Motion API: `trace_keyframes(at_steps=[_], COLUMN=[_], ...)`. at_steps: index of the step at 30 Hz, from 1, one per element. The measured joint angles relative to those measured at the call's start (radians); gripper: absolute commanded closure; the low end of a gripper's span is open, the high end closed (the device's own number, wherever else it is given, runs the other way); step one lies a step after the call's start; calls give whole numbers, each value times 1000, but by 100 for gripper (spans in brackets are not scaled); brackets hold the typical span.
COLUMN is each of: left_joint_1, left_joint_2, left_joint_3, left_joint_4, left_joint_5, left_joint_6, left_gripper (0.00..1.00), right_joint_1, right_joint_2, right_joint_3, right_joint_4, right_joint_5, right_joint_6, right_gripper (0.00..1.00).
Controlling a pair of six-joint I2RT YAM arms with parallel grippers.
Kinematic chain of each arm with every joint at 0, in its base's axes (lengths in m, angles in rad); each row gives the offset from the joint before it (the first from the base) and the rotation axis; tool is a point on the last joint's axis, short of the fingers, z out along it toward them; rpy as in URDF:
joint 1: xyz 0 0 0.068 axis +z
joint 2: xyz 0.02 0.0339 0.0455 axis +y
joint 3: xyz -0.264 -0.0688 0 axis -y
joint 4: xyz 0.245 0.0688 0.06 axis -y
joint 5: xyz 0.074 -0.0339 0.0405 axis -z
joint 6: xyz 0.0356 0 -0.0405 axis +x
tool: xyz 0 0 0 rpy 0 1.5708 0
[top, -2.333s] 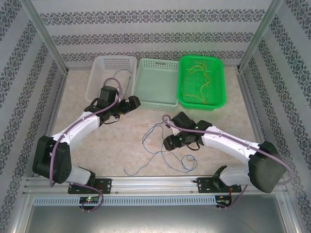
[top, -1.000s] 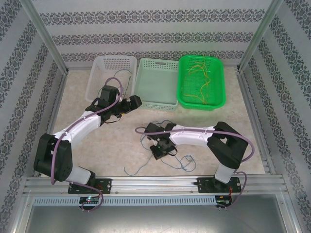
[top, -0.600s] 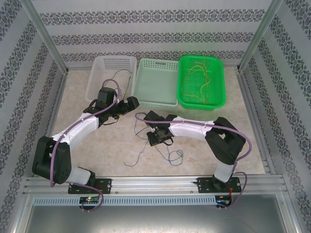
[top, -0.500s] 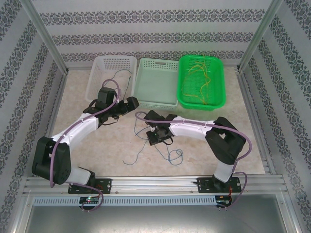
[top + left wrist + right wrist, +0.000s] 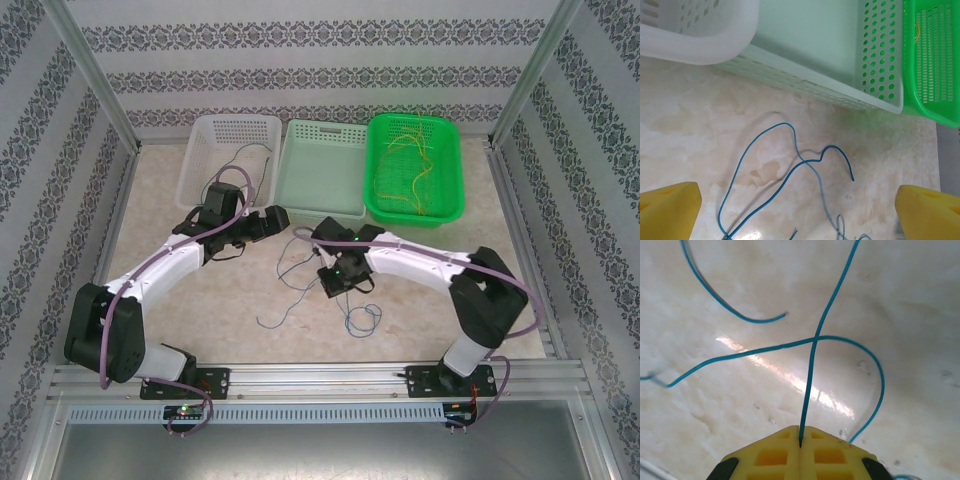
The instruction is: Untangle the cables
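Marble tabletop (image 5: 230, 340); right end effector (image 5: 801, 432), now rightward, pinching blue cable (image 5: 812, 365); left end effector (image 5: 799, 202) spread

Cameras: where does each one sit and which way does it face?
Top external: above and behind the bases, looking down on the marble-look tabletop, pale green perforated plastic basket, left arm and right arm.
Left wrist: on the left arm, facing down and toward that basket; open left claw, yellow fingertips at the lower corners.
Right wrist: close over the table, facing down; shut right claw pinching a thin blue cable.
Shared: all three catch blue cable on the tabletop.
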Motion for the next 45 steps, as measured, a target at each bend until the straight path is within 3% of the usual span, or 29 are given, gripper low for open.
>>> trace_keyframes(at_steps=[8,16,22,30,36,45], left_joint_1=[-43,-161,-175,-175,-175,-184], left_joint_2=[-2,43,66,71,92,89], left_joint_3=[36,75,84,89,92,92], left_joint_4=[-21,-20,-18,48,71,103], left_joint_5=[114,272,277,277,273,305], left_joint_6=[78,177,190,167,132,156], left_gripper=[5,14,14,12,11,12], right_joint_1=[-43,-92,-147,-293,-373,-391], right_joint_2=[-139,-198,-315,-557,-612,-609], right_joint_3=[55,55,49,48,56,91], right_joint_4=[-38,-45,-40,33,76,155], right_joint_5=[-103,-150,-196,-323,-400,-494], right_joint_6=[-85,-110,-109,-81,-33,61], right_gripper=[100,100,100,100,100,100])
